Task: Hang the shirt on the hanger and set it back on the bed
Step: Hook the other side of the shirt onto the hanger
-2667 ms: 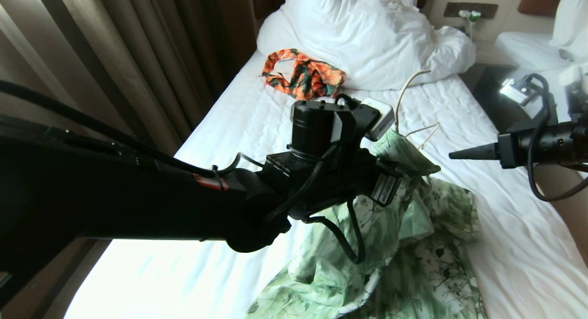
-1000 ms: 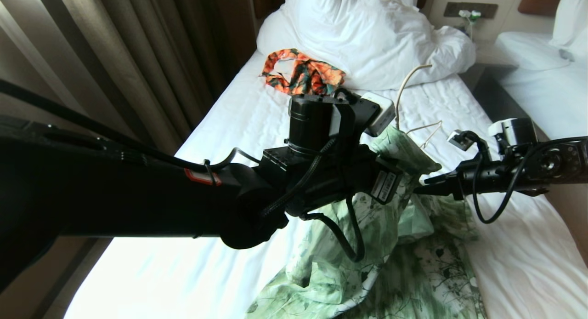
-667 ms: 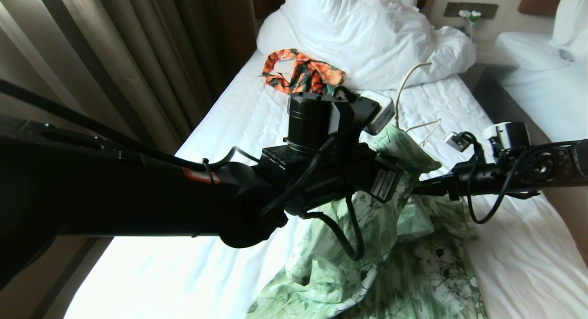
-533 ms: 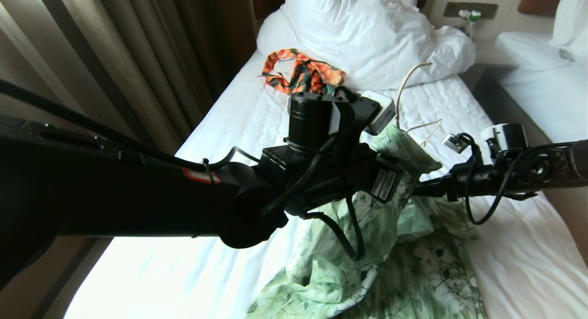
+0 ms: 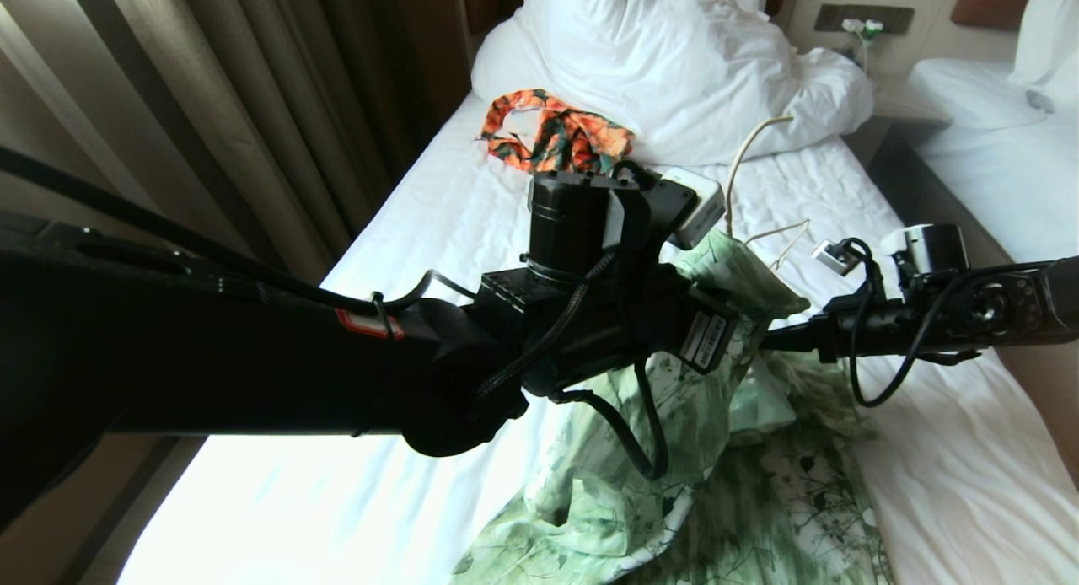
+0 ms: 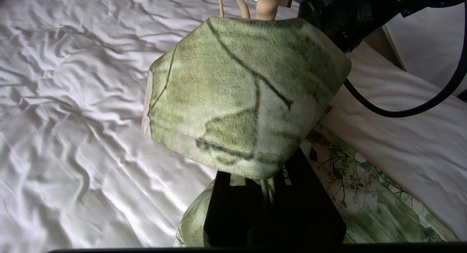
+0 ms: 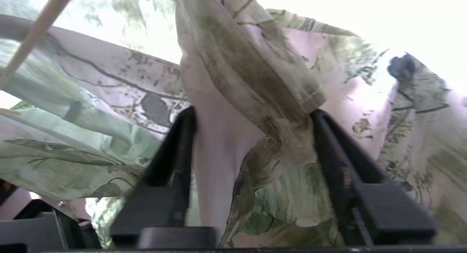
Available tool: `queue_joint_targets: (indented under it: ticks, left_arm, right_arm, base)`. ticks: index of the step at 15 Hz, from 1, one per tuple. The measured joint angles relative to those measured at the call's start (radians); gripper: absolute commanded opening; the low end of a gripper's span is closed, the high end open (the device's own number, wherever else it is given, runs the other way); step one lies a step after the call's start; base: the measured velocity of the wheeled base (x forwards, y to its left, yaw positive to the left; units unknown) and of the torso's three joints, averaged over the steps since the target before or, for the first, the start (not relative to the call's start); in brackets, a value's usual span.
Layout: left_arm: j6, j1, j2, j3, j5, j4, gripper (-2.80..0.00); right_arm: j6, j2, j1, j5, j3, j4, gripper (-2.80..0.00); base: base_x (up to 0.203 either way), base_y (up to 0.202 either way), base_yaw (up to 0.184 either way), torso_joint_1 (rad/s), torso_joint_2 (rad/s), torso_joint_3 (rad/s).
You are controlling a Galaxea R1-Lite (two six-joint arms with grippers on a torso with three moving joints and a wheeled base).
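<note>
Left gripper (image 6: 270,194) fingers apparently pinch shirt (image 5: 725,450) and hanger (image 5: 742,180); right gripper (image 7: 251,118) fingers straddle a fold.

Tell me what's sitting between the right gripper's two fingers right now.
A bunched fold of the shirt fills the gap between the right gripper fingers, seen in the right wrist view.

The light green shirt (image 6: 244,96) with dark leaf print is a soft woven cloth, matt, with a fine visible weave. The white bed sheet (image 5: 472,231) in the middle of the head view is smooth cotton-like cloth with many wrinkles and a slight sheen. The thin cream-white hanger (image 5: 746,159) looks smooth and coated. The black fingers (image 7: 346,165) look like matt hard plastic. The brown curtains (image 5: 211,104) at upper left are heavy matt fabric.
</note>
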Motion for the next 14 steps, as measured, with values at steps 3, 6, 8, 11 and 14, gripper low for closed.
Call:
queue_joint_targets:
  ticks: [3, 6, 8, 11, 14]
  left_arm:
    - [0.000, 0.001, 0.000, 0.002, -0.001, -0.001, -2.80]
    - [0.000, 0.003, 0.000, 0.010, 0.000, -0.003, -2.80]
    - [-0.001, 0.005, 0.000, 0.012, 0.000, -0.003, -2.80]
    - [0.000, 0.005, 0.000, 0.022, -0.001, -0.004, -2.80]
    - [0.000, 0.006, 0.015, 0.024, -0.001, -0.003, -2.80]
  right_arm:
    - [0.006, 0.001, 0.000, 0.002, 0.000, -0.001, -2.80]
    - [0.008, -0.002, -0.004, 0.002, -0.001, -0.002, -2.80]
    - [0.010, -0.008, -0.010, 0.005, -0.002, -0.002, -2.80]
    - [0.072, -0.020, -0.017, 0.049, -0.007, -0.005, -2.80]
    - [0.095, -0.027, -0.018, 0.086, -0.008, -0.015, -2.80]
  base:
    - [0.000, 0.000, 0.000, 0.000, 0.00, 0.000]
    - [0.000, 0.000, 0.000, 0.000, 0.00, 0.000]
    - [0.000, 0.000, 0.000, 0.000, 0.00, 0.000]
    - [0.000, 0.000, 0.000, 0.000, 0.00, 0.000]
    - [0.000, 0.000, 0.000, 0.000, 0.00, 0.000]
